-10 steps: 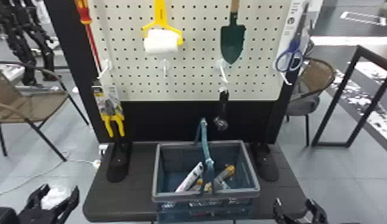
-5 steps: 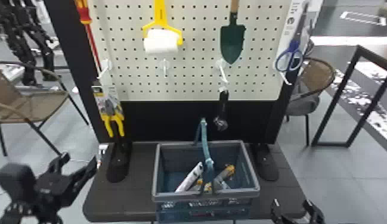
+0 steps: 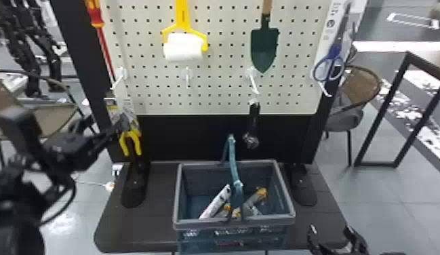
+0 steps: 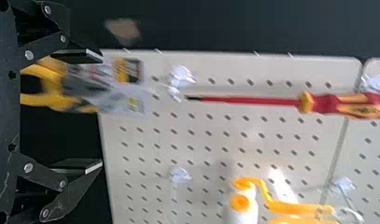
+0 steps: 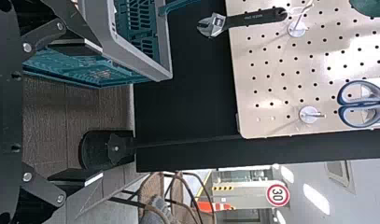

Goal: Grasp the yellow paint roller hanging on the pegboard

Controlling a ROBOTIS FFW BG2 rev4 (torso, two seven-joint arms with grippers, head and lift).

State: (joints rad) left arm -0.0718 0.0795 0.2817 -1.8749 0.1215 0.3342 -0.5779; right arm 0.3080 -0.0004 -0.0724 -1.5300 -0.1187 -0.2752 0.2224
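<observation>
The yellow paint roller (image 3: 184, 40) with its white sleeve hangs upright at the top middle of the pegboard (image 3: 215, 88). In the left wrist view the yellow paint roller (image 4: 253, 205) lies off to one side of my fingers' line. My left gripper (image 3: 108, 132) is raised at the pegboard's left edge, well below and left of the roller. The left gripper (image 4: 92, 111) is open, with yellow pliers (image 4: 52, 91) just beyond its fingers. My right gripper (image 3: 334, 237) sits low at the table's front right; this right gripper (image 5: 94, 112) is open and holds nothing.
A red screwdriver (image 3: 99, 37), yellow pliers (image 3: 130, 135), a green trowel (image 3: 264, 47), a black wrench (image 3: 252, 127) and blue scissors (image 3: 329, 64) hang on the board. A grey basket (image 3: 181, 190) with tools stands on the black table (image 3: 144, 223). Chairs flank the stand.
My left arm has risen from the bottom left corner and swung up toward the pegboard's left edge. The right gripper has barely moved.
</observation>
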